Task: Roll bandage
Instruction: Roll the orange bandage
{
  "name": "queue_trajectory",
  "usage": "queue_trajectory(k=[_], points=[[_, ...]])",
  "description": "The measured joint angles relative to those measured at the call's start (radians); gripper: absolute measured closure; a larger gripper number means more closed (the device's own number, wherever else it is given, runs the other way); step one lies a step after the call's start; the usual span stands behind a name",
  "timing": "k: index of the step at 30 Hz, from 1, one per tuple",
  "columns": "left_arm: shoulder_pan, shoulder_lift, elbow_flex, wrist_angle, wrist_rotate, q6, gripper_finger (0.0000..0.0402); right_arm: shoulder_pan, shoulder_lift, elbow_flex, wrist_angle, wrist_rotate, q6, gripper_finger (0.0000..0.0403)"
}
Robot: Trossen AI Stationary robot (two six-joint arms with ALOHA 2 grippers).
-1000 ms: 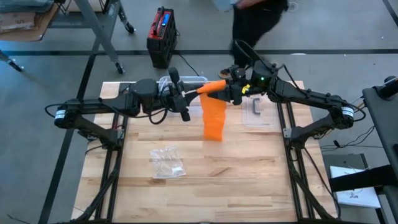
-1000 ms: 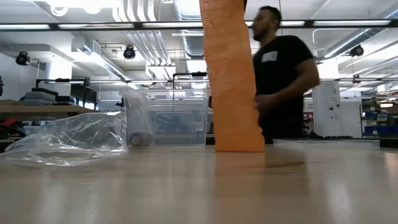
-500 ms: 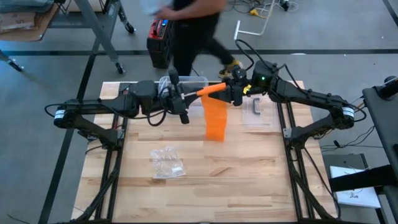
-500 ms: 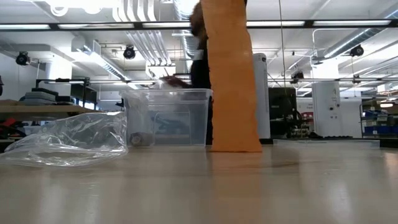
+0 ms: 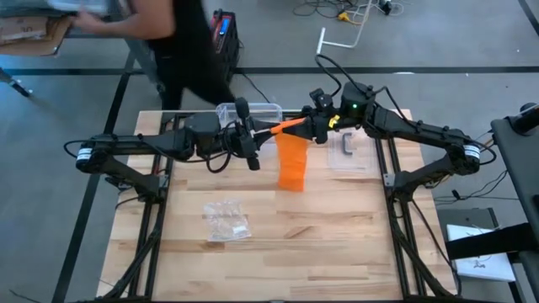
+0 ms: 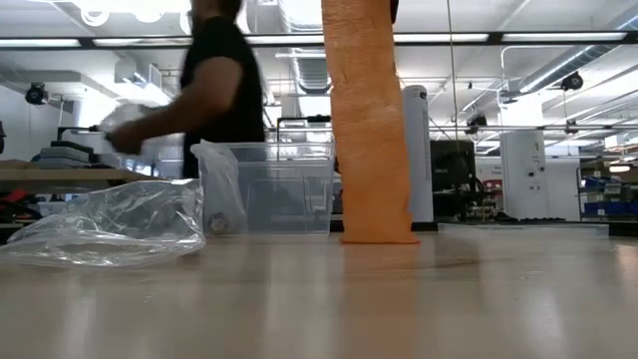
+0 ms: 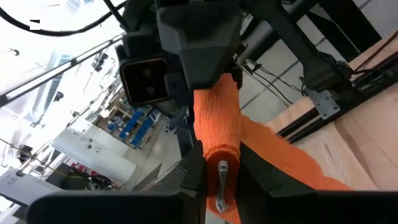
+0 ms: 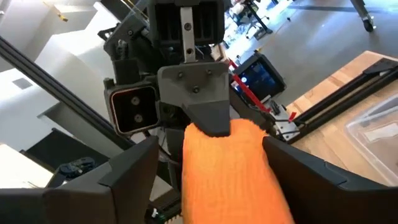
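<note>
An orange bandage (image 5: 291, 160) is stretched between my two grippers above the far middle of the table. Its upper part is a twisted roll (image 5: 286, 126), and a flat strip hangs from it. The strip's lower end (image 6: 379, 235) rests on the table. My left gripper (image 5: 255, 141) is shut on the roll's left end. My right gripper (image 5: 312, 126) is open around the right end. In the left wrist view the bandage (image 7: 217, 137) runs up to the right gripper's body. My left gripper pinches the rolled end of the bandage (image 7: 219, 155) between its two fingers, coming level from the table's left. The roll runs on along the fingers toward the other gripper, clear of the table. My right gripper has the bandage's other end (image 8: 227, 162) between its two open fingers, coming level from the table's right. The bandage does not quite fill the gap between the fingers (image 8: 140, 171). The strip hangs below, down to the table.
A clear plastic bin (image 5: 248, 112) stands at the far edge behind the grippers. A crumpled clear bag (image 5: 226, 220) lies left of the middle. A clear lid with a dark handle (image 5: 348, 147) lies at the right. A person (image 5: 168, 42) walks behind the table.
My left gripper has shifted a little toward the table's right. The bandage stays held, its lower end on the table. The person behind the table has walked from the right toward the left.
</note>
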Motion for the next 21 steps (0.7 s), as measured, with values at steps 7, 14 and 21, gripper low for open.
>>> queue_trajectory(k=[7,14,21], points=[[0.000,0.011,0.000,0.031,-0.027,0.044,0.0356,0.000,0.000,0.000,-0.037,-0.002,-0.002,0.0170],[0.000,0.011,0.000,0.035,-0.038,0.030,0.0353,0.000,0.000,0.000,-0.032,0.001,-0.027,0.0208],[-0.003,0.005,0.000,0.029,-0.045,-0.189,0.0307,0.000,0.000,0.000,-0.025,0.000,-0.184,0.0245]])
